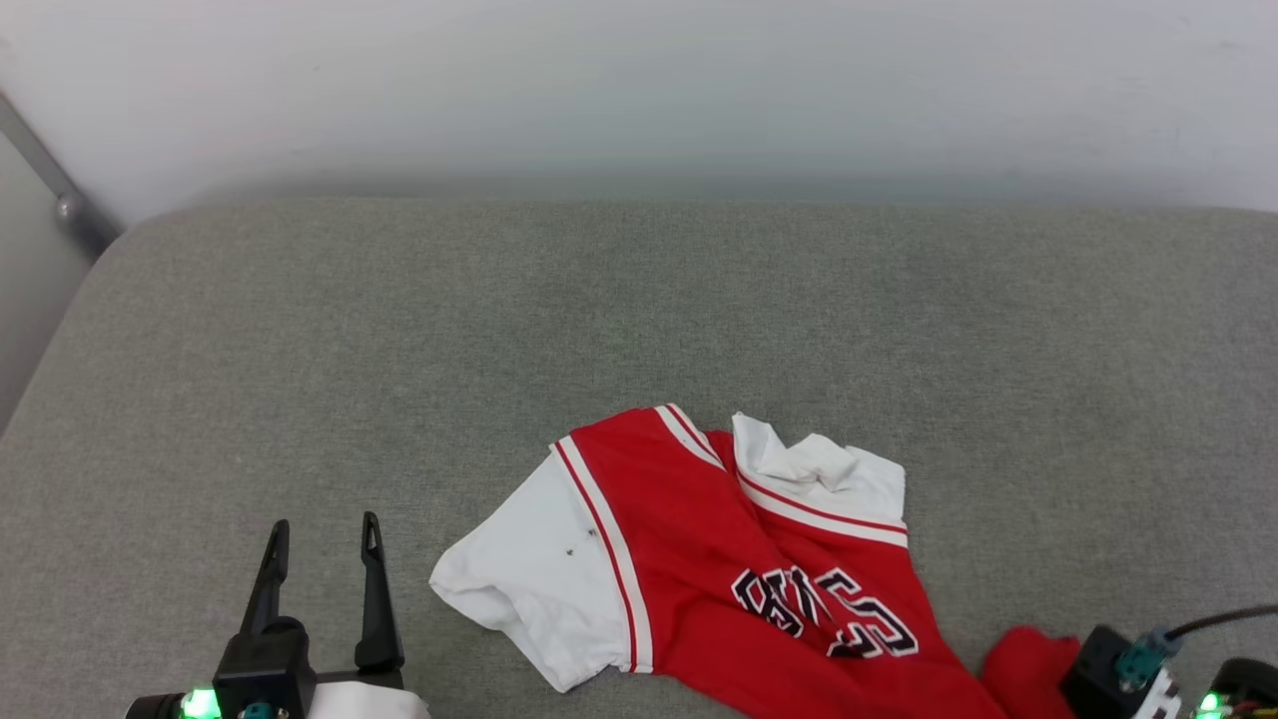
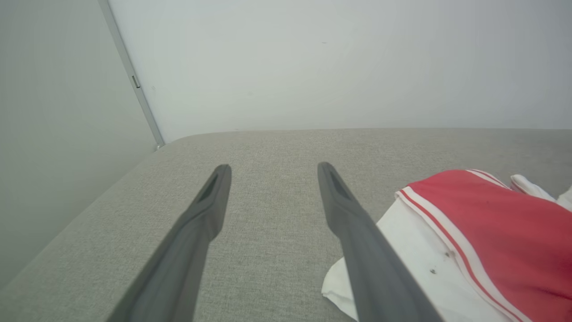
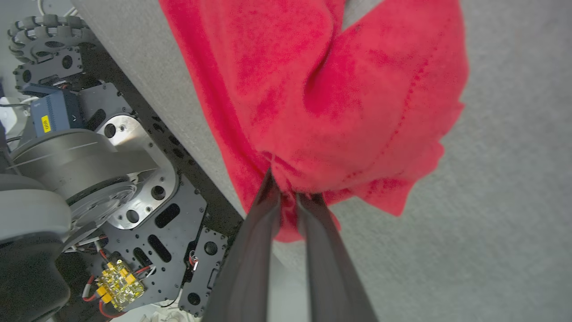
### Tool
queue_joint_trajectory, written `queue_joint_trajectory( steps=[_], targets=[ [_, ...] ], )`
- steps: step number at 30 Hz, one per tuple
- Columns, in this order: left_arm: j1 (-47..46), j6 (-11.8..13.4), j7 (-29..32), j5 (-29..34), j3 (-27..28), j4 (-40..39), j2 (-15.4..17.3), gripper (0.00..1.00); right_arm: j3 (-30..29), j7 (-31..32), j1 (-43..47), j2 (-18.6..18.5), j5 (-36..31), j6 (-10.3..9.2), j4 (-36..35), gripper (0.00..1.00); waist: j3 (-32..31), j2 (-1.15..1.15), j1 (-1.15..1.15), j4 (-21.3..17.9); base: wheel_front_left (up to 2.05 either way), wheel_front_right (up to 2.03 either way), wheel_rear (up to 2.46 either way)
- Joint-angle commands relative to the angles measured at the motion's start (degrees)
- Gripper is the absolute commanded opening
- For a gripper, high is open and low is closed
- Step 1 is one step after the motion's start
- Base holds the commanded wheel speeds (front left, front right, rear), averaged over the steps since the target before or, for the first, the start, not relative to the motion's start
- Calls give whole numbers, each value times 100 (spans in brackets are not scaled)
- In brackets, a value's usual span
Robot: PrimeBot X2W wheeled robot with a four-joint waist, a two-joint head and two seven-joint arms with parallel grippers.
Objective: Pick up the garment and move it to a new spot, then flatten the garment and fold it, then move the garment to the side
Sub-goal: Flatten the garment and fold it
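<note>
Garment point(image 1: 699, 559) sprawls on grey cushion point(image 1: 599, 300), right gripper point(image 3: 288, 188) pinching its red edge, left gripper point(image 1: 324, 524) wide, empty.

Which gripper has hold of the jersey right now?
The right gripper, jaws shut on bunched red fabric of the jersey; the left gripper stands open over bare cushion beside the white sleeve, holding nothing.

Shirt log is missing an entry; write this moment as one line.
right gripper: shut on shirt edge | left gripper: open, empty | shirt: crumpled on grey cushion

Ct: 1 garment point(image 1: 689, 559), 2 grippers — left gripper point(image 1: 324, 524) + right gripper point(image 3: 289, 193) — 1 cushion point(image 1: 639, 300).
</note>
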Motion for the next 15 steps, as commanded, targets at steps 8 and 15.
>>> queue_joint_trajectory(
  steps=[8,15],
  targets=[
    [71,-111,-12,104,67,81,-76,100,-421,-534,902,772,-244,-8,918,97,8,0,0,21,0,0,0],
    [226,-119,-12,151,133,123,-127,100,-1556,-645,766,392,-683,-6,608,100,-149,0,0,-22,0,0,0]
  ],
)
